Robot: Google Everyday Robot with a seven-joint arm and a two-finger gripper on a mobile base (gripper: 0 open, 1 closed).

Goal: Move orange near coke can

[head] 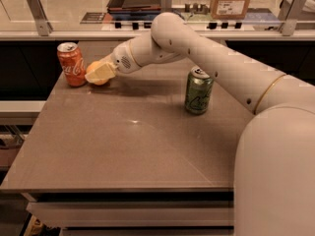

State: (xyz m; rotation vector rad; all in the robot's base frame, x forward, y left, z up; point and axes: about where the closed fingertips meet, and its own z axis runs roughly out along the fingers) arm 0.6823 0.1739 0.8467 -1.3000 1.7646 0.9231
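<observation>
The red coke can (pixel 72 64) stands upright at the table's far left. The orange (pixel 93 66) sits right beside it on its right, low at the table surface, mostly covered by my gripper. My gripper (pixel 97 75) reaches in from the right and is open at the orange, with a pale finger across its front. Only the orange's upper left edge and lower edge show. The orange and the can are very close; I cannot tell if they touch.
A green can (pixel 199 90) stands upright at the table's right middle, under my arm (pixel 206 48). The grey table (pixel 128 146) has its front edge near the bottom. A counter with a cardboard box (pixel 231 1) runs behind.
</observation>
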